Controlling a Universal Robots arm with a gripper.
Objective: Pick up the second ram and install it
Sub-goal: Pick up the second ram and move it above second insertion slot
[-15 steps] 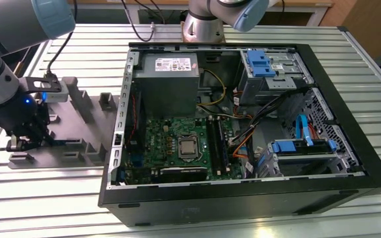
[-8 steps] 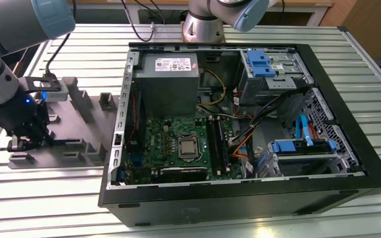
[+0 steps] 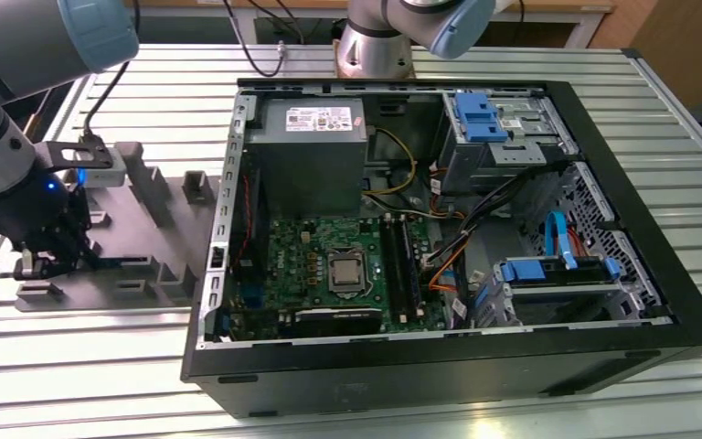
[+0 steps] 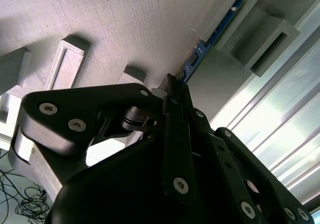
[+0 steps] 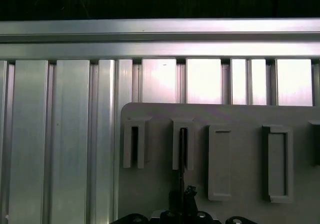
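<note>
Fingers pinched on thin flat dark-blue memory stick, seated in gray plastic holder slot; lift, install not yet done.

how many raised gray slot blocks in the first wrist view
4: two narrow gray blocks, one holding the thin dark memory stick, two wider blocks beside them; more may be cropped.

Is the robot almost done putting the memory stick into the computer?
Just started. Done: the gripper is at the holder. In hand: it is shut on the ram, which sits in a holder slot. Left: the ram is not yet lifted out or in the motherboard.
</note>
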